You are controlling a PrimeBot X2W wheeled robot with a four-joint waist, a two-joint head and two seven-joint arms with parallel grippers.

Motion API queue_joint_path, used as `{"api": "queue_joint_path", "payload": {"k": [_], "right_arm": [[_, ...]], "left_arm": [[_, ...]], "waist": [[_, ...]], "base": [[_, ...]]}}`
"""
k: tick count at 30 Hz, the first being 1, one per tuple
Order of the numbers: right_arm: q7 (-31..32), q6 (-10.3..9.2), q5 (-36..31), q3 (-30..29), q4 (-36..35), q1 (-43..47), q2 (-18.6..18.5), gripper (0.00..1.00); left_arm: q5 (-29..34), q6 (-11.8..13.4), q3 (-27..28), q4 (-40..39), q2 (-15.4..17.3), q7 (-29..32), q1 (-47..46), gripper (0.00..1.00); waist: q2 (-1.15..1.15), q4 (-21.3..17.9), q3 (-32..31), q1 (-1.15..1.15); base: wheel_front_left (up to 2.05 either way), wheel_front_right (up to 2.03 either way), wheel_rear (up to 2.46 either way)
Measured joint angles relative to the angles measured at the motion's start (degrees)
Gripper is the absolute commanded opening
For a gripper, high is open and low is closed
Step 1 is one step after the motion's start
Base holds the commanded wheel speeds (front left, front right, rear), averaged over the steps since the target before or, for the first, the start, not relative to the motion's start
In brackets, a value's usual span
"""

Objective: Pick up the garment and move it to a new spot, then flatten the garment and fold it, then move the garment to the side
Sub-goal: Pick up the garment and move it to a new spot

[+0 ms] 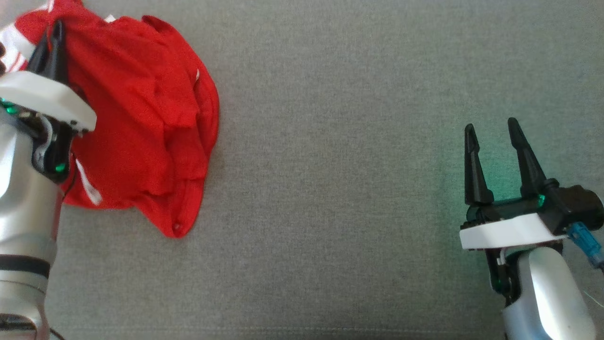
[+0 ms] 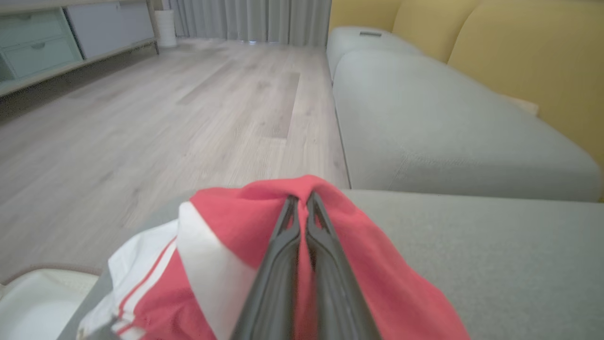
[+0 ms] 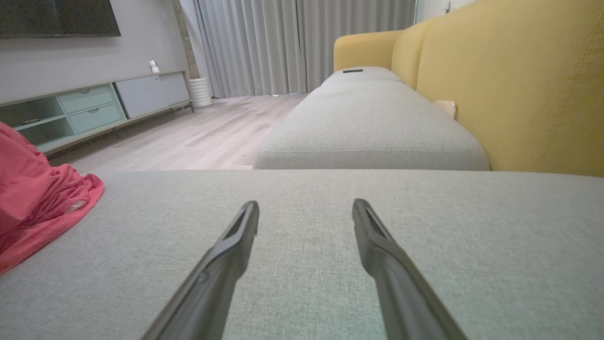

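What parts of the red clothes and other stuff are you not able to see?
- Head view: the red garment runs off the top and left edges, and the left arm covers part of it.
- Left wrist view: the white thing in the bottom corner is cut off, unclear what.
- Right wrist view: the pale object by the yellow backrest is too small to name.

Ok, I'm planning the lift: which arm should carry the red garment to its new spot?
Left. The left gripper is shut on the red garment; the right gripper hangs open over the grey cushion, well apart.
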Motion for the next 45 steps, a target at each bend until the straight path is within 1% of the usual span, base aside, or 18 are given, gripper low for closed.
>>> {"api": "queue_joint_path", "payload": {"k": [4,6,10,11,13,18,24,25,31,33,34,35,36,42,45], "right_arm": [[0.0,0.00,0.7,0.3,0.6,0.4,0.0,1.00],[0.0,0.00,1.1,0.4,1.0,0.5,0.0,1.00],[0.0,0.00,1.6,0.5,1.3,1.4,0.0,1.00],[0.0,0.00,2.0,0.6,1.5,2.2,0.0,1.00],[0.0,0.00,2.1,0.7,1.5,2.7,0.0,1.00],[0.0,0.00,2.5,1.1,1.7,2.7,0.0,1.00],[0.0,0.00,3.0,1.6,1.7,2.7,0.0,1.00],[0.0,0.00,3.1,1.9,1.7,2.7,0.0,1.00],[0.0,0.00,4.2,2.5,1.7,2.6,0.0,1.00],[0.0,0.00,4.5,2.6,1.7,2.6,0.0,1.00],[0.0,0.00,4.5,2.6,1.7,2.6,0.0,1.00],[0.0,0.00,4.7,2.8,1.5,2.4,0.0,1.00],[0.0,0.00,4.7,2.8,1.5,2.4,0.0,1.00],[0.0,0.00,5.7,4.0,1.4,0.8,0.0,1.00],[0.0,0.00,6.3,4.3,1.3,0.3,0.0,1.00]], "left_arm": [[0.2,0.1,0.3,-4.5,0.1,-1.5,0.0,0.00],[0.4,0.6,0.5,-7.7,0.1,-1.9,0.2,0.00],[0.4,1.7,1.3,-15.0,-0.1,-2.0,1.7,0.00],[0.4,2.0,1.5,-18.8,-0.3,-2.0,3.3,0.00],[0.4,2.1,0.7,-22.4,-0.6,-2.0,5.4,0.00],[0.4,3.6,-1.7,-30.2,-3.5,-0.8,9.4,0.00],[0.3,5.0,-4.8,-37.8,-7.2,1.2,10.2,0.00],[0.3,5.2,-5.8,-39.2,-8.6,1.5,10.2,0.00],[0.0,5.6,-9.6,-40.7,-13.5,2.2,10.0,0.00],[0.0,5.8,-11.0,-40.5,-14.8,2.2,9.9,0.00],[0.0,5.8,-11.0,-40.5,-14.8,2.2,9.9,0.00],[-0.3,6.0,-12.0,-40.0,-15.9,2.1,9.5,0.00],[-0.3,6.0,-12.0,-40.0,-15.9,2.1,9.5,0.00],[-1.0,6.1,-15.7,-37.8,-17.4,0.8,4.7,0.00],[-2.4,7.2,-17.0,-37.7,-17.8,-0.6,1.8,0.00]], "waist": [[0.00,0.1,-2.7,0.00],[0.00,0.2,-4.0,0.00],[0.00,0.2,-6.6,0.00],[0.00,0.1,-7.6,0.00],[0.00,-0.2,-8.4,0.00],[0.00,-1.3,-9.3,0.00],[0.00,-3.2,-9.6,0.00],[0.00,-3.9,-9.5,0.00],[0.00,-7.0,-9.1,0.00],[0.00,-8.2,-8.8,0.00],[0.00,-8.2,-8.8,0.00],[0.00,-9.6,-8.4,0.00],[0.00,-9.6,-8.4,0.00],[0.00,-14.3,-6.9,0.00],[0.00,-16.8,-6.3,0.00]], "base": [[0.00,0.00,0.00],[0.00,0.00,0.00],[0.00,0.00,0.00],[0.00,0.00,0.00],[0.00,0.00,0.00],[0.00,0.00,0.00],[0.00,0.00,0.00],[0.00,0.00,0.00],[0.00,0.00,0.00],[0.00,0.00,0.00],[0.00,0.00,0.00],[0.00,0.00,0.00],[0.00,0.00,0.00],[0.00,0.00,0.00],[0.00,0.00,0.00]]}}
